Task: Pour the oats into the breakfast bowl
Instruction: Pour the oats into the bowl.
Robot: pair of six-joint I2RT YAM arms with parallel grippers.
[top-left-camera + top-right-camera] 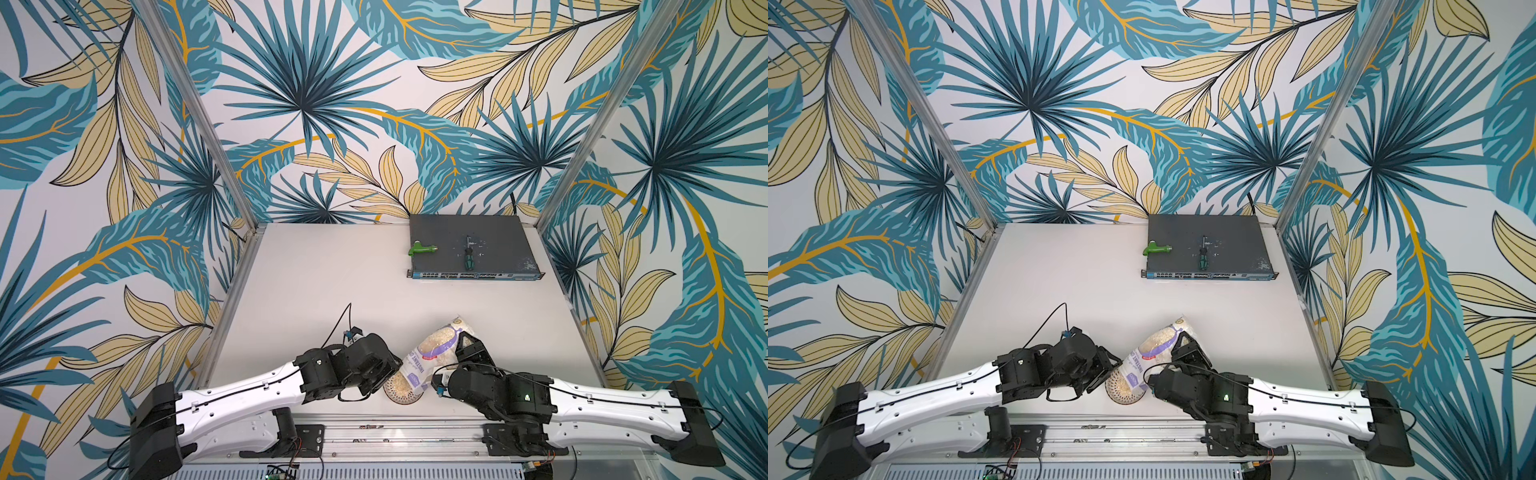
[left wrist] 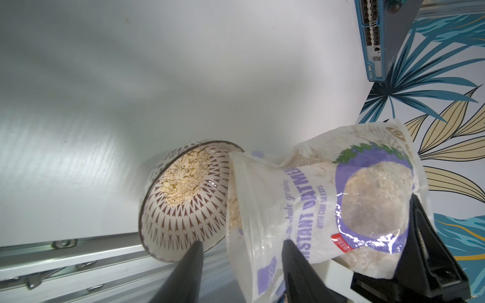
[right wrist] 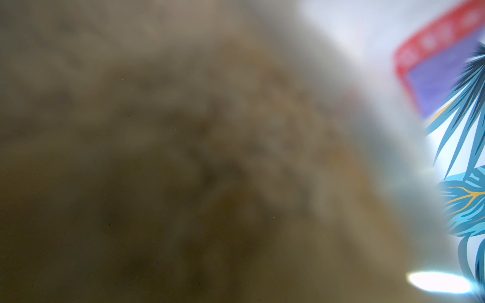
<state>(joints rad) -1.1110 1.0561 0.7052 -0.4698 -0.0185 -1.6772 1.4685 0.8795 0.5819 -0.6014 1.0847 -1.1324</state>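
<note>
The breakfast bowl (image 1: 400,392) (image 1: 1121,392) stands near the table's front edge, and a heap of oats (image 2: 183,181) lies inside it. The oats pouch (image 1: 434,351) (image 2: 328,199) hangs tilted, its open mouth down over the bowl's rim and flakes (image 2: 235,212) sliding at the mouth. My right gripper (image 1: 462,340) is shut on the pouch's raised end; one of its black fingers (image 2: 417,230) presses there. Its own wrist view is filled by the blurred pouch (image 3: 210,157). My left gripper (image 2: 241,245) is beside the bowl, jaws apart, with the pouch's mouth corner hanging between them.
A dark network switch (image 1: 498,232) lies at the back right, with a green tool (image 1: 422,248) and a green-handled screwdriver (image 1: 470,254) on it. A metal rail (image 1: 395,436) runs along the table's front. Patterned walls and metal posts enclose the table.
</note>
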